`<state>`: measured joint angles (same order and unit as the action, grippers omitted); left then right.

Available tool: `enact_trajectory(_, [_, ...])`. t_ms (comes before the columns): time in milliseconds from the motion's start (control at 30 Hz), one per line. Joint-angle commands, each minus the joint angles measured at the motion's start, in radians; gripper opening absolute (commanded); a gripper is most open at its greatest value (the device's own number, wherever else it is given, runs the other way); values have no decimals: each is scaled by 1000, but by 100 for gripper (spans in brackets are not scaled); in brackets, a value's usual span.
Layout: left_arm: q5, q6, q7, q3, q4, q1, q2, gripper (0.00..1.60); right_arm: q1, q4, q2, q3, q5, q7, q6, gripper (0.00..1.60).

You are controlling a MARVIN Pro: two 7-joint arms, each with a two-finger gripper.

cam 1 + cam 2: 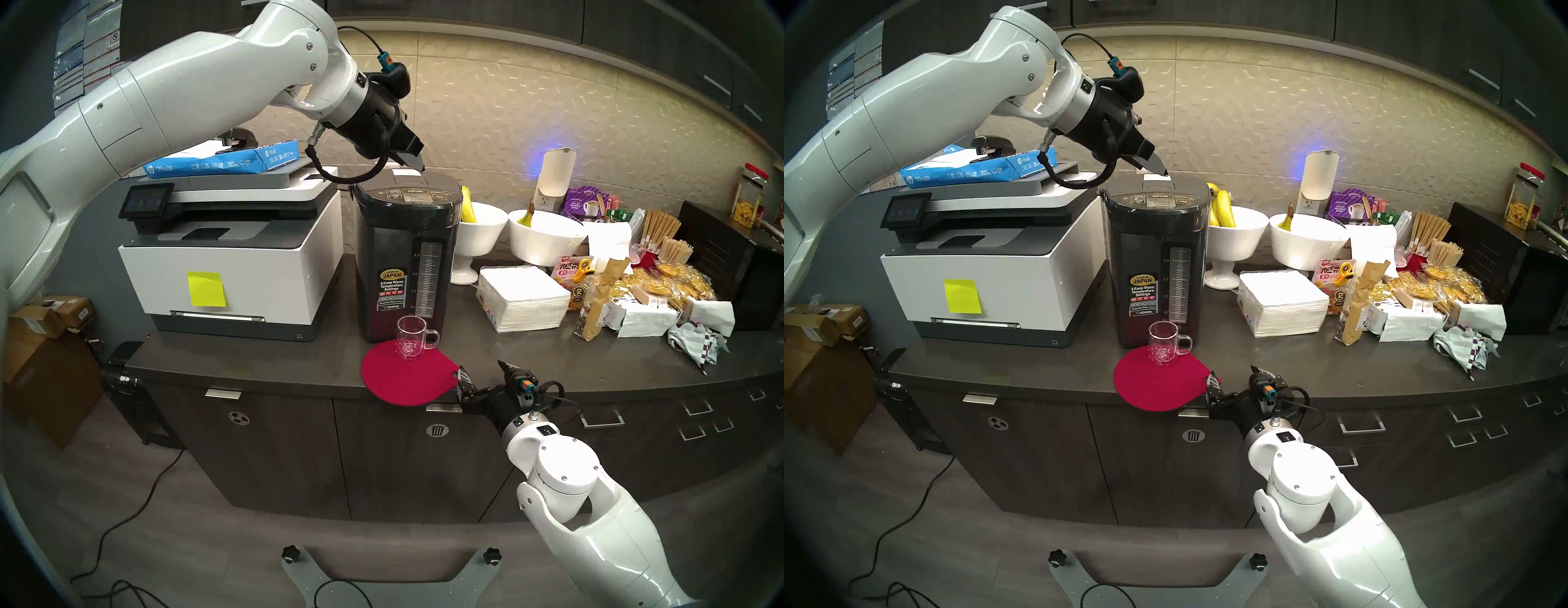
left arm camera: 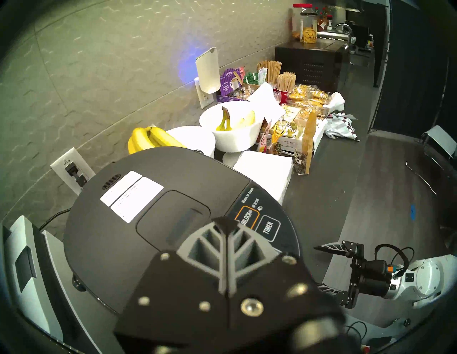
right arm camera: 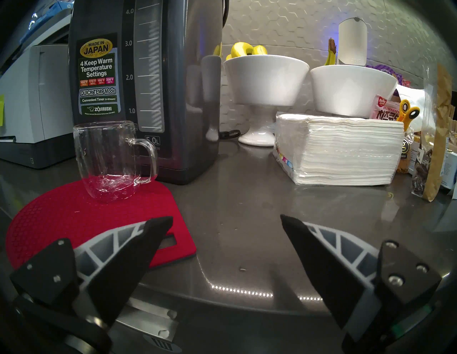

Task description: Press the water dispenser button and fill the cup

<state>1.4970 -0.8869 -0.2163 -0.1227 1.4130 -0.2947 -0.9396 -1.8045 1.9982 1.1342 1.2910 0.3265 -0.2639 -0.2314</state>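
The dark water dispenser [image 1: 399,254] [image 1: 1144,246] [image 3: 173,74] stands on the counter beside the printer. Its DISPENSE button [image 1: 415,192] [image 1: 1160,196] sits in the middle of the top panel. My left gripper [image 1: 418,167] [image 1: 1163,172] [image 2: 223,222] is shut and empty, its tip just above the lid [image 2: 173,178], behind the panel. In the left wrist view the fingers cover the button; UNLOCK and TIMER show beside them. The clear glass cup [image 1: 410,337] [image 1: 1163,342] [image 3: 108,158] stands on a red mat [image 1: 403,382] against the dispenser's front, handle to the right. My right gripper [image 1: 483,371] [image 1: 1233,373] [image 3: 225,218] [image 2: 321,267] is open at the counter's front edge, right of the mat.
A white-grey printer [image 1: 229,254] with a blue paper ream on top stands left of the dispenser. Two white bowls [image 1: 479,225] [image 1: 547,237] with bananas, a napkin stack [image 1: 524,297] and snack packets [image 1: 662,288] crowd the counter to the right.
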Motion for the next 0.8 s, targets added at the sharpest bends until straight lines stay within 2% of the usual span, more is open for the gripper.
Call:
enact_trajectory(0, [3,25,7,-12,-24,3,-15,0,5,24,1,0,0,1,0,160])
enact_trajectory(767, [-41,52,-47,21,-102,17,-88,0,4,24,3,1,-2,3,0,160])
